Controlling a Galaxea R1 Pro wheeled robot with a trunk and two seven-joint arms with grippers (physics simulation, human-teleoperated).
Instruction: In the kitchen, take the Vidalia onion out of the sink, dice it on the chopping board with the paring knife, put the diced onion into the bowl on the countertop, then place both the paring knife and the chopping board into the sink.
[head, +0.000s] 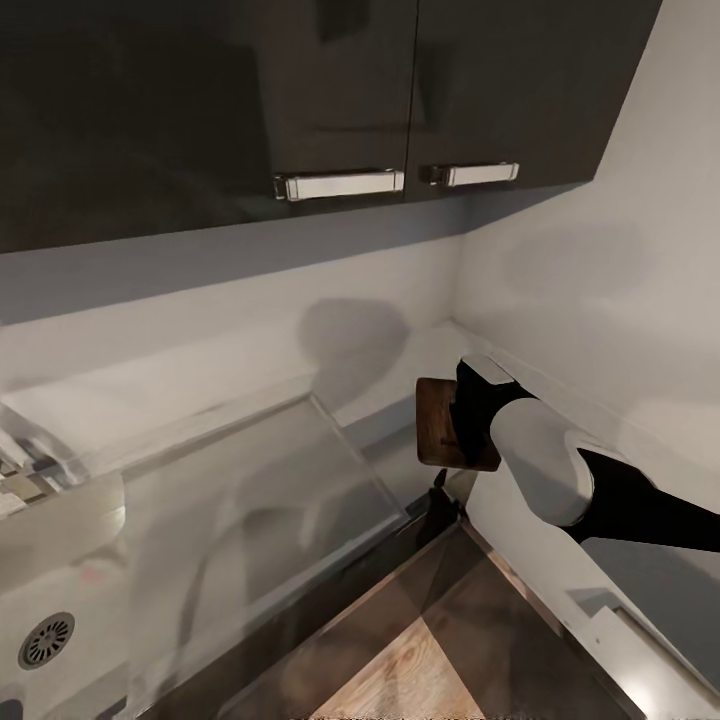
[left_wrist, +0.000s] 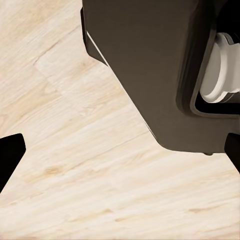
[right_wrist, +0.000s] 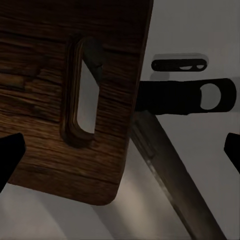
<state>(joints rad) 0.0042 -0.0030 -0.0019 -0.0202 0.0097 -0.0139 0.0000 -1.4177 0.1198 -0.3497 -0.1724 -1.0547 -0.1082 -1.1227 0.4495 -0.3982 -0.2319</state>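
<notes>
Overhead hang the dark upper cabinets (head: 300, 90), glossy, with two chrome bar handles (head: 340, 184) side by side along their lower edge. Below them the grey countertop (head: 200, 400) runs along the pale wall into the corner, and on its left sits the sink (head: 60, 560), its round drain hole (head: 46, 640) near the lower left of the head view. Wooden floor (head: 420, 670) shows beneath the counter's edge.

The right arm (head: 560, 470) reaches in from the right, black and white, toward the corner end of the counter. There the chopping board (head: 438, 425) shows as a dark brown slab partly covered by the wrist. In the right wrist view the board (right_wrist: 60, 90) lies close ahead of the right gripper (right_wrist: 120, 150), its slot handle (right_wrist: 82, 92) between the two dark fingertips (right_wrist: 10, 155) (these stand wide apart at either edge of the picture, touching nothing).

The left wrist camera looks down on pale plank floor (left_wrist: 90, 165) and a dark part of the robot's body (left_wrist: 150, 70); a black fingertip (left_wrist: 10, 155) shows at either edge, and the left gripper's jaws are wide apart.
</notes>
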